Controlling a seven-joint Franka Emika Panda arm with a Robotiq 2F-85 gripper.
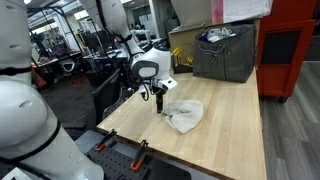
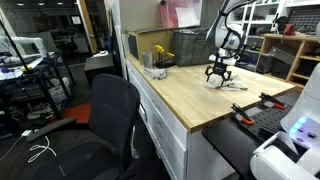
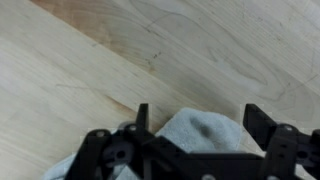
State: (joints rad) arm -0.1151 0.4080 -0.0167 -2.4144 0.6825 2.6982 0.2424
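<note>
A crumpled white cloth [image 1: 185, 115] lies on the light wooden table [image 1: 225, 120]. My gripper [image 1: 158, 97] hangs just above the cloth's left end, fingers pointing down. In the wrist view the gripper [image 3: 200, 118] is open, its two black fingers standing on either side of a raised fold of the cloth [image 3: 200, 135], which fills the gap between them. In an exterior view the gripper [image 2: 219, 76] sits low over the cloth [image 2: 232, 83] near the table's far side. I cannot tell whether the fingers touch the cloth.
A grey bin [image 1: 225, 55] with light items stands at the back of the table. A yellow object and small items [image 2: 158, 58] sit on the table's far end. A black office chair [image 2: 105, 115] stands beside the table. Clamps [image 1: 137, 153] sit on a black board beside the table.
</note>
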